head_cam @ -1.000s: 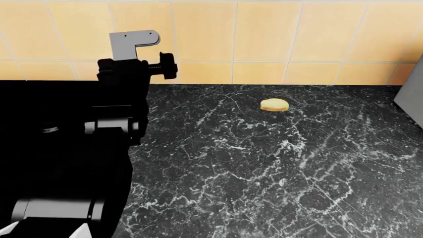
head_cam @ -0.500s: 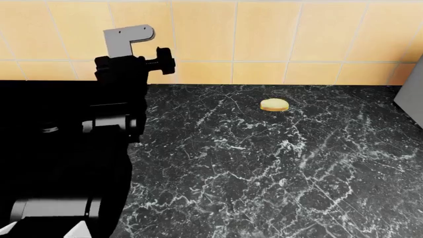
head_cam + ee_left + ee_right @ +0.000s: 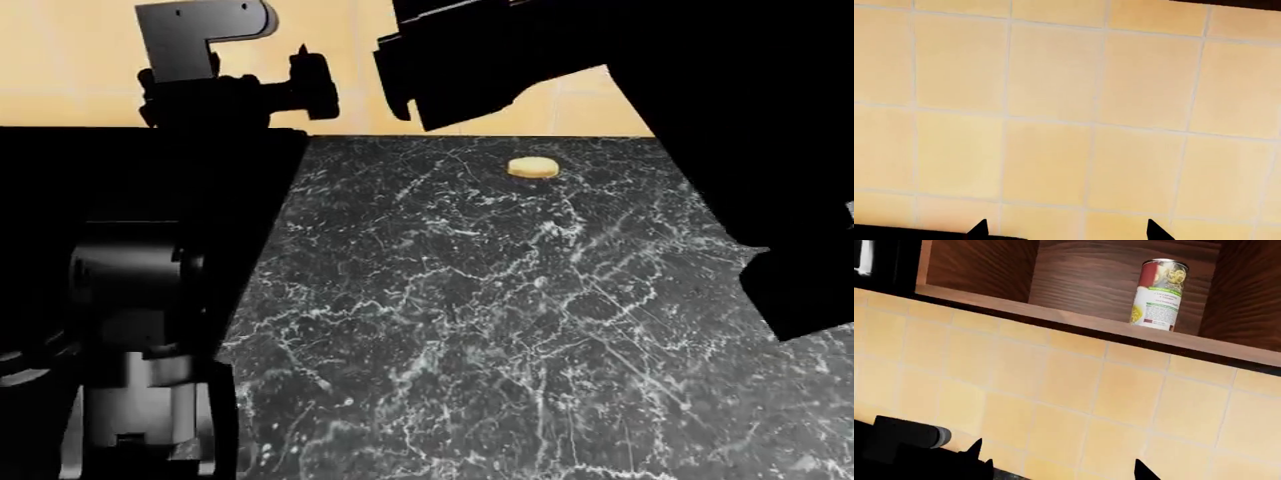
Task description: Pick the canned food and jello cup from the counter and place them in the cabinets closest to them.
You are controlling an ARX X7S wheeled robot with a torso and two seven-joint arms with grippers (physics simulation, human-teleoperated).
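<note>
The canned food (image 3: 1159,295) stands upright on the wooden cabinet shelf (image 3: 1074,317), at 1 o'clock in the right wrist view. The right gripper (image 3: 1057,464) is released, tips apart below it. The left gripper (image 3: 1064,229) is also spread, facing tile wall (image 3: 1054,120). The jello cup is not visible; only a yellowish lump (image 3: 534,168) on the counter (image 3: 507,330). Judgement: retract the right arm straight back, clear of the can.
</note>
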